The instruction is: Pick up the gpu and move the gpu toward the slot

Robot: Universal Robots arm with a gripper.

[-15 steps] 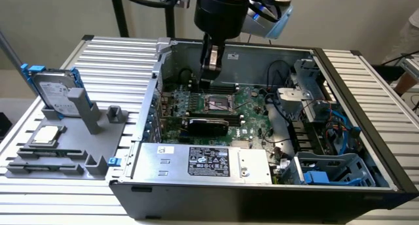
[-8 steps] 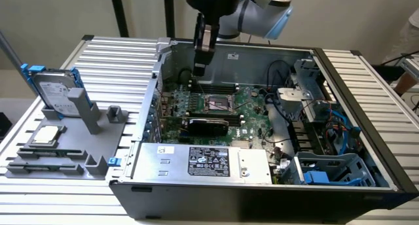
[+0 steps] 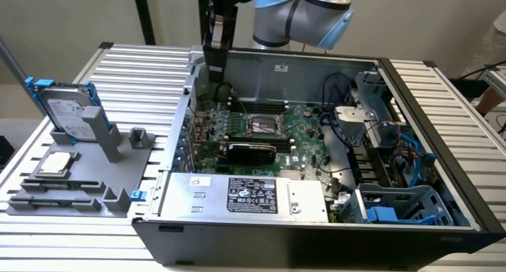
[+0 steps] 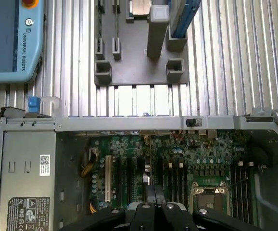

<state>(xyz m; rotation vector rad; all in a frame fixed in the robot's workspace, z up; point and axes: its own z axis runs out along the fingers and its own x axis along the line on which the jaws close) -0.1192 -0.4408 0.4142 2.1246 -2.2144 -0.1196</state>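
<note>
The gpu point(image 3: 250, 152) stands on edge across the motherboard point(image 3: 304, 121) inside the open computer case point(image 3: 442, 136). Its black cooler shroud faces the front and its green board shows behind. My gripper point(image 3: 224, 89) hangs from the arm over the back corner of the motherboard on the exterior view's left, well apart from the gpu. In the wrist view my gripper point(image 4: 151, 191) is shut, with its two dark fingers pressed together and nothing between them. Slots on the motherboard show in the wrist view.
The power supply point(image 3: 245, 195) fills the case's front left. A grey fixture point(image 3: 87, 165) left of the case holds a hard drive with blue rails point(image 3: 67, 109) and a CPU chip point(image 3: 55, 163). A teach pendant point(image 4: 9, 38) lies nearby. A person's arm point(image 3: 490, 100) is at the exterior view's right.
</note>
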